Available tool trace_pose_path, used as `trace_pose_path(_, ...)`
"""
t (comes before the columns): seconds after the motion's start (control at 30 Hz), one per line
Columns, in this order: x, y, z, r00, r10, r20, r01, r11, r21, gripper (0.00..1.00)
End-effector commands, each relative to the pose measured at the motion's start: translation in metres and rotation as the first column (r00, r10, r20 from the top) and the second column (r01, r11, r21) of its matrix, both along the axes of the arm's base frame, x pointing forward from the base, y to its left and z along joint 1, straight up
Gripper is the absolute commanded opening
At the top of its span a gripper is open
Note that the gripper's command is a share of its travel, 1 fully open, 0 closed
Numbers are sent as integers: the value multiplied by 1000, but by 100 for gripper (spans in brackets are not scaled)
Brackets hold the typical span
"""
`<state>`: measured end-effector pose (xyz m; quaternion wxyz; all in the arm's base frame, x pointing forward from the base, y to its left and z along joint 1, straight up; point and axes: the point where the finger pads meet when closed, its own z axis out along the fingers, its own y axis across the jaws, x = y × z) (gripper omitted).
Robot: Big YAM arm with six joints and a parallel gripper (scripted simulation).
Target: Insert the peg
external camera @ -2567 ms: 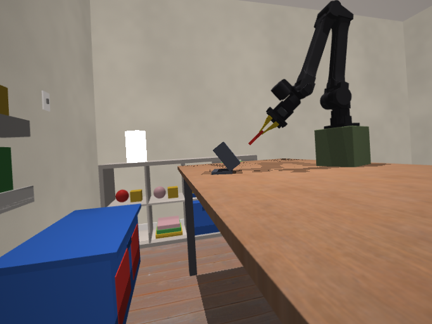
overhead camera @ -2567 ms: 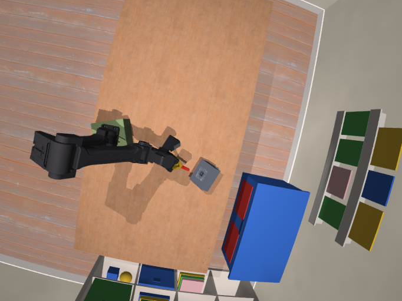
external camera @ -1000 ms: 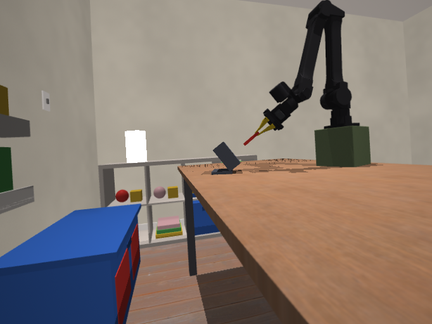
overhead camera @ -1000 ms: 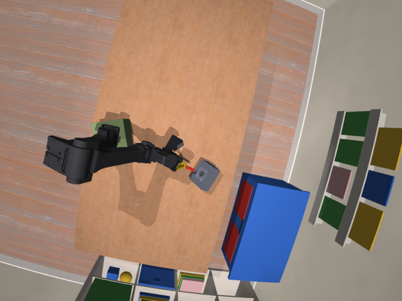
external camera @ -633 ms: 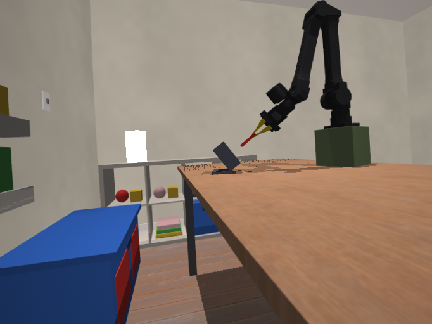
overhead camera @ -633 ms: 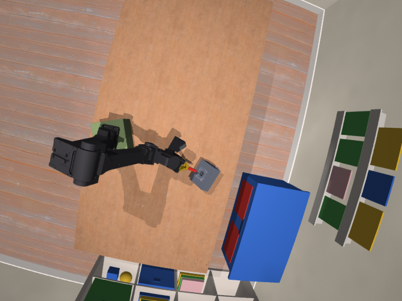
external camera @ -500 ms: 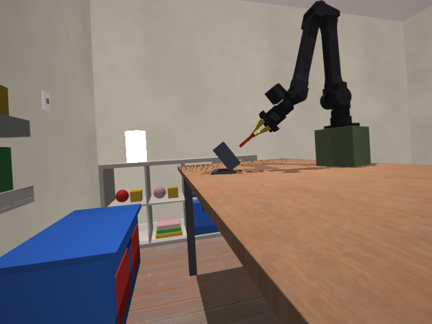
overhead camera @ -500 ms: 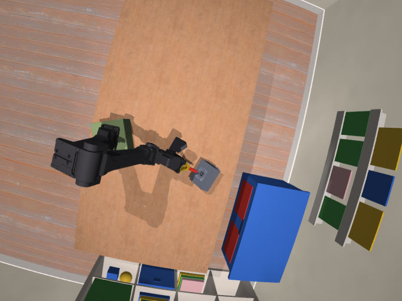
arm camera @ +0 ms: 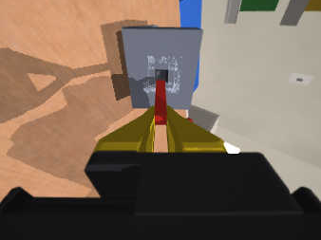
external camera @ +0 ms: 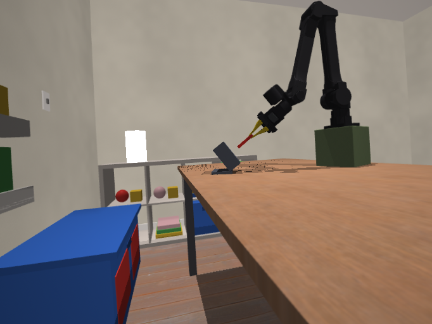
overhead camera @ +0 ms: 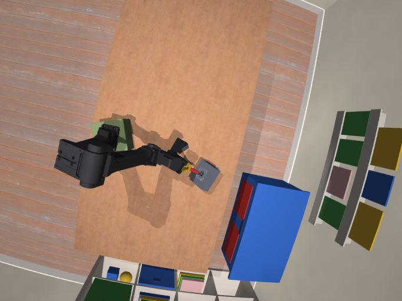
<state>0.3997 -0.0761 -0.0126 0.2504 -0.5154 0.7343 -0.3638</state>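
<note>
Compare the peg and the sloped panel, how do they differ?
The peg is red and thin; the panel is grey, broad and flat. The peg hangs in the air, pinched in the yellow fingers; the panel stands on the table. Both are tilted, and the peg's tip points at the panel's hole.
</note>
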Motion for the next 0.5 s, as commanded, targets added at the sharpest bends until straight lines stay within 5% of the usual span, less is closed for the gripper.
trace_pose_path(0.0, 19, -7, 10, 999, -4, 44, 4, 1000, -7, 0)
trace_pose_path(0.47, 26, -10, 4, 999, -4, 44, 4, 1000, -7, 0)
